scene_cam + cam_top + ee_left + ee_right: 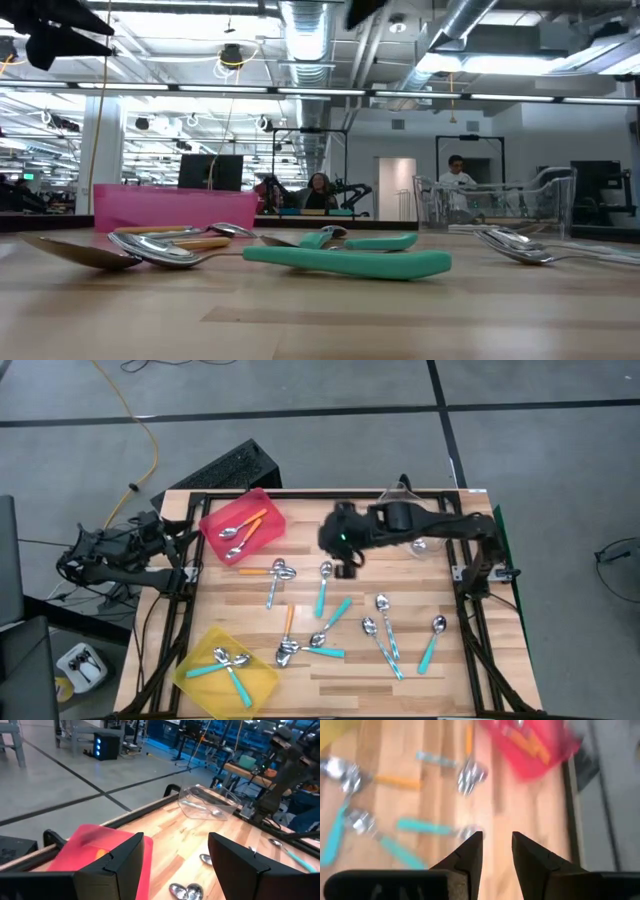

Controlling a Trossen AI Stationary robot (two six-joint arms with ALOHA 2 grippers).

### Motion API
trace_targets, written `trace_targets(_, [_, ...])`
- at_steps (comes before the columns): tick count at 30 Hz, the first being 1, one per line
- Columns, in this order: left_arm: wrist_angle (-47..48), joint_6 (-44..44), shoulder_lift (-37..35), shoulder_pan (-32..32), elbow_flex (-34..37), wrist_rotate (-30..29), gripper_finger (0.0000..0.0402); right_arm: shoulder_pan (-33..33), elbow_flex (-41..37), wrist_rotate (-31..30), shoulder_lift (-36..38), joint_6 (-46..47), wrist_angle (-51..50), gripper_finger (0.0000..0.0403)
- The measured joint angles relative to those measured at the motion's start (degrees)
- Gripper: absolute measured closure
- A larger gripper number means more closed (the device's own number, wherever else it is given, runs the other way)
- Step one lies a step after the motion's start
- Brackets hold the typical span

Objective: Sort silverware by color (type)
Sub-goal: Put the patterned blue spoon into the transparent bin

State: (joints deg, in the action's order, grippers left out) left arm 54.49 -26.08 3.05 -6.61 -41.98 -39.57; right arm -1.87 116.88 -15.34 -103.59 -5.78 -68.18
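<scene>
Spoons (320,590) lay flat on the worktop (340,670), light, hard, slippery; the thin handle looked best to pinch. Right claw (496,851) hung above, apart, empty. Left claw (175,862) waited, half open.

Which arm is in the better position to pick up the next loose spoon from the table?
The right. Its tool hangs open over the table's middle, close to the loose spoons. The left tool waits at the table's left edge, beside the red bin.

Between the left gripper's (175,865) half-open fingers lie shiny spoon bowls (186,891) on the wooden table (170,832), with the red bin (85,847) at nine o'clock and the clear bin (207,802) at twelve o'clock.
</scene>
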Motion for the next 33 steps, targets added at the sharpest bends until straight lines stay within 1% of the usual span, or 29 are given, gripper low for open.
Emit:
trace_targets(3, [-2.48, 0.09, -0.02, 0.02, 2.07, 0.53, 0.0196, -2.86, -0.59, -0.66, 0.92, 6.81, -7.87, 0.028])
trace_targets(5, [-3.48, 0.13, 0.02, 0.0, 3.71, 1.01, 0.0196, -4.92, -2.63, -1.88, 1.02, 8.88, -9.55, 0.0281])
trace_targets(8, [-7.47, 0.99, 0.02, 0.02, 5.33, 3.08, 0.0196, -7.8, -8.46, -2.44, 1.45, 9.57, -8.86, 0.0281])
trace_targets(10, [-7.92, 1.82, 0.03, 0.02, 5.8, 5.28, 0.0196, -9.28, -12.79, -2.23, 2.34, 9.09, -7.23, 0.0281])
trace_targets(12, [-8.54, 2.52, -0.01, 0.0, 5.77, 5.96, 0.0196, -10.52, -18.16, -1.23, 4.47, 8.96, -3.95, 0.0281])
trace_targets(15, [-8.43, 2.7, -0.2, 0.0, 5.78, 5.7, 0.0196, -11.26, -28.16, -0.84, 9.38, 8.75, 6.19, 0.0281])
trace_targets(17, [-8.56, 2.72, -0.28, 0.0, 5.75, 5.62, 0.0196, -11.08, -35.57, 0.43, 13.03, 8.82, 15.6, 0.0281])
trace_targets(22, [-8.5, 2.73, -0.26, 0.0, 5.78, 5.5, 0.0196, -9.51, -53.42, 8.18, 25.44, 8.52, 43.83, 0.0281])
trace_targets(25, [-8.52, 2.75, -0.26, 0.01, 5.78, 5.41, 0.0196, -8.63, -62.64, 12.42, 32.17, 9.04, 60.77, 0.0281])
trace_targets(28, [-8.51, 2.75, -0.26, 0.0, 5.78, 5.29, 0.0196, -8.44, -70.56, 14.62, 37.96, 9.42, 74.88, 0.0281])
trace_targets(30, [-8.5, 2.75, -0.26, 0.0, 5.77, 5.28, 0.0196, -8.84, -74.83, 14.74, 40.9, 9.42, 80.43, 0.0281])
trace_targets(33, [-8.47, 2.75, -0.26, 0.0, 5.76, 5.29, 0.0196, -9.05, -79.03, 13.03, 43.53, 10.57, 83.33, 0.0281])
